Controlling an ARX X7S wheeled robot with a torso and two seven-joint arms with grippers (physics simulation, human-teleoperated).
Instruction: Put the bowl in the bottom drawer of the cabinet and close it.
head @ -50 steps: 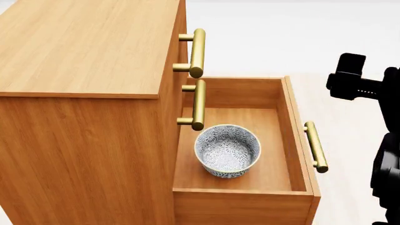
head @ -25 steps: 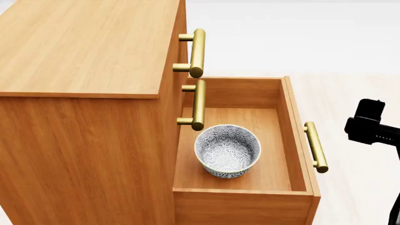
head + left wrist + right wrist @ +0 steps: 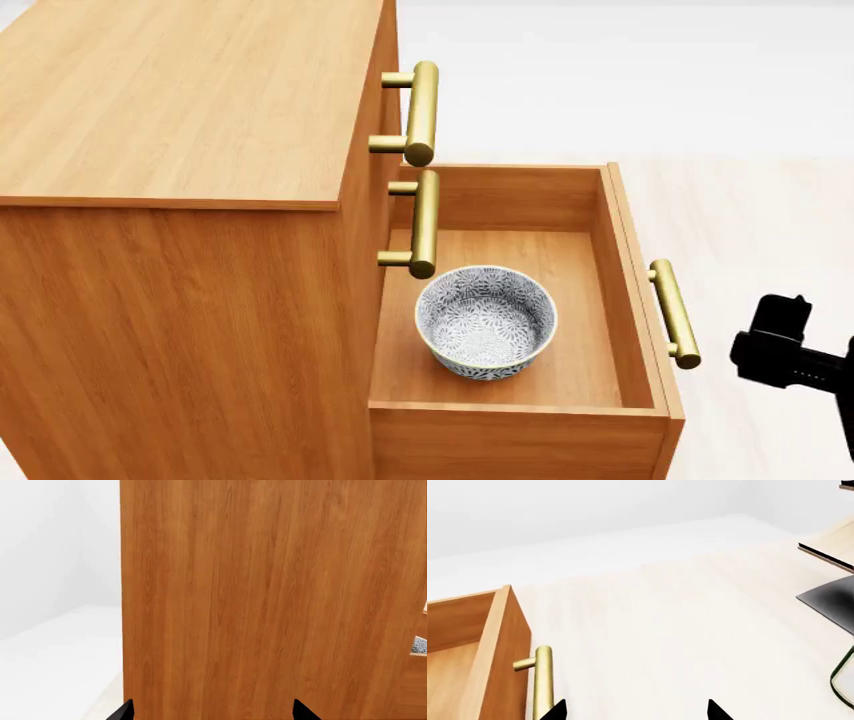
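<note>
The speckled white bowl (image 3: 486, 320) stands upright inside the bottom drawer (image 3: 627, 290), which is pulled out of the orange-brown cabinet (image 3: 187, 100). The drawer's brass handle (image 3: 674, 313) faces right. My right arm (image 3: 787, 355) hangs low, just right of that handle and apart from it. My right gripper (image 3: 634, 713) is open over pale floor, with one fingertip (image 3: 554, 711) next to the handle (image 3: 544, 680). My left gripper (image 3: 211, 713) is open, facing the cabinet's side panel (image 3: 267, 595) with nothing between its fingers. A sliver of the bowl (image 3: 419, 645) shows at that view's edge.
The two upper drawers are shut, and their brass handles (image 3: 422, 112) (image 3: 424, 222) stick out above the open drawer. In the right wrist view a dark flat object (image 3: 830, 600) and a pale board (image 3: 827, 555) lie on the floor farther off.
My right arm has dropped from high at the right to low beside the bottom drawer's handle. The bowl and the drawer have not moved.
</note>
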